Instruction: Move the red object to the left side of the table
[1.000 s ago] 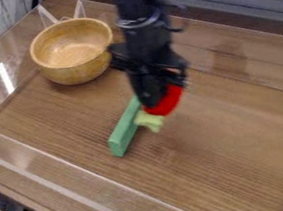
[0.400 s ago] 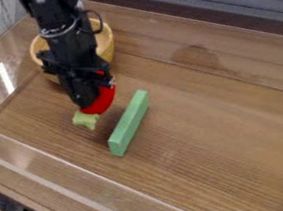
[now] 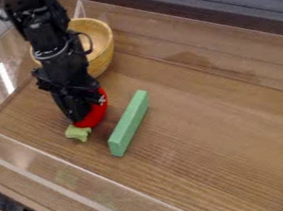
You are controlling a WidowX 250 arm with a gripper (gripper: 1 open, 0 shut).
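Observation:
The red object point(image 3: 91, 111), a small rounded toy fruit with a pale green stem point(image 3: 76, 134), sits low over the brown wood-grain table point(image 3: 217, 136), left of centre. My gripper point(image 3: 82, 106) points straight down and is shut on the red object from above. Whether the fruit touches the wood I cannot tell. The black fingers hide the fruit's top.
A long green rectangular block point(image 3: 129, 122) lies just right of the fruit. A wooden bowl point(image 3: 95, 41) stands behind the arm at the back left. Low clear acrylic walls point(image 3: 31, 155) edge the tabletop.
The gripper carried the red object leftward and down, from right of the green block to its left side. The block and bowl stayed put.

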